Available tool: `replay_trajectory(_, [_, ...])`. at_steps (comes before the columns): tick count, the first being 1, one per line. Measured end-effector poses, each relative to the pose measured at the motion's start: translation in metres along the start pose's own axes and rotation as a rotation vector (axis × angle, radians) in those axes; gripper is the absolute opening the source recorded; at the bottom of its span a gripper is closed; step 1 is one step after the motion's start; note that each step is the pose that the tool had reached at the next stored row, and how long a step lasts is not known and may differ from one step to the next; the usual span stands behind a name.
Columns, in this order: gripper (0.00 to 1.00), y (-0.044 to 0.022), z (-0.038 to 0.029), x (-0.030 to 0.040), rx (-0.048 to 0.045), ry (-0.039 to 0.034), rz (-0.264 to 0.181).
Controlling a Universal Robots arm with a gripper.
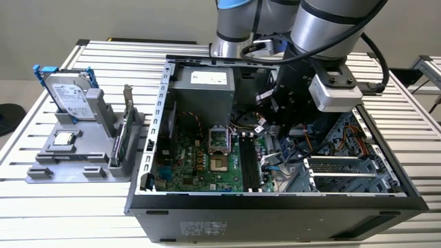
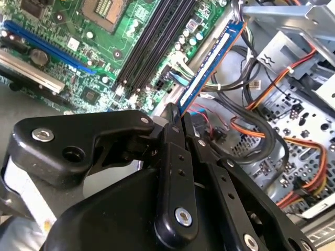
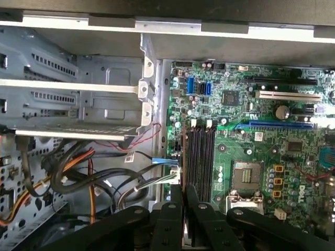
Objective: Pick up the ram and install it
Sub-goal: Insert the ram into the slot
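We saw the arm reaching down into the open computer case [image 1: 148, 170], which sat on the slatted table [image 1: 41, 206]. In the second wrist view the tool [image 2: 177, 121] had its black fingers [image 2: 172, 151] pressed together on one end of the ram [image 2: 209, 65], a narrow blue stick seen edge-on with a pale label along its side. The ram stretched away from the fingers above the edge of the green motherboard [image 2: 63, 73], just beside the row of long black memory slots [image 2: 152, 44] and not seated in any of them. A bundle of black, orange and red cables [image 2: 256, 130] lay beneath and beside it.

In the first wrist view we found the tool [image 3: 182, 196] poised over the near end of the memory slots [image 3: 201, 157], with the silver processor socket [image 3: 246, 180] close by on the board.

In the exterior view, off to the exterior view's left of the case, a grey holder [image 1: 76, 160] on the table carried a hard drive [image 1: 69, 95] standing upright, a small square chip [image 1: 65, 138] lying flat, and a card with a metal bracket [image 1: 124, 129] standing on edge.
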State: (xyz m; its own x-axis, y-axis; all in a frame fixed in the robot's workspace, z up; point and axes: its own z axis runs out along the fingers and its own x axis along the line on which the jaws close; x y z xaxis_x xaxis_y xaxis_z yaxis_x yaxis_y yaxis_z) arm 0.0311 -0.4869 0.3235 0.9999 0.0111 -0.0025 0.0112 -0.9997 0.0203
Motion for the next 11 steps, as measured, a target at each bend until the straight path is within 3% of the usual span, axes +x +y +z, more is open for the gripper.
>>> replay_trajectory(11, [0.00, -0.0001, 0.0196, -0.0094, -0.0001, -0.0012, 0.034])
